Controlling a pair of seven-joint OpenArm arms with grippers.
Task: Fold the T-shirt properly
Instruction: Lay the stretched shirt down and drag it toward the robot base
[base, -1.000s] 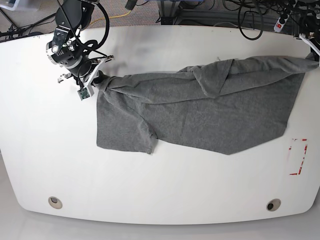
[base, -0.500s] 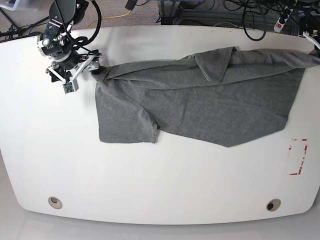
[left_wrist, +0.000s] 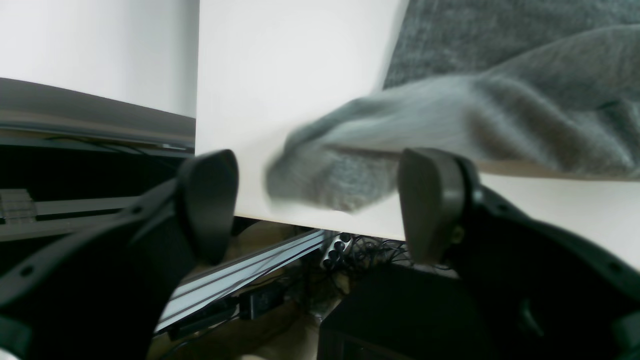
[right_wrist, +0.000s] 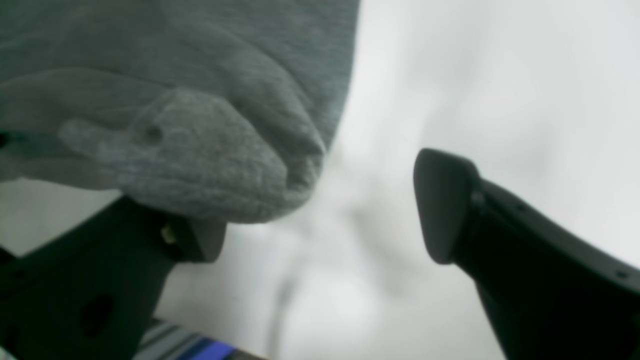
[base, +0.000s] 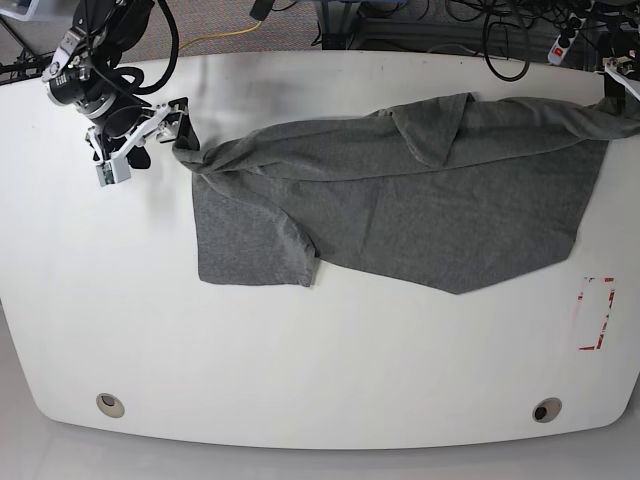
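Base view: both claws stand released; T-shirt (base: 400, 200) corner drapes on your right gripper (base: 150, 130) finger, so withdrawing could drag the cloth crooked.

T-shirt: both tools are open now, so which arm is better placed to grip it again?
Probably the right: the T-shirt corner still drapes over one finger of the right tool. The left tool hangs past the table edge.

Heather-grey T-shirt (base: 420, 200) lies rumpled, partly folded, across the white table's far side
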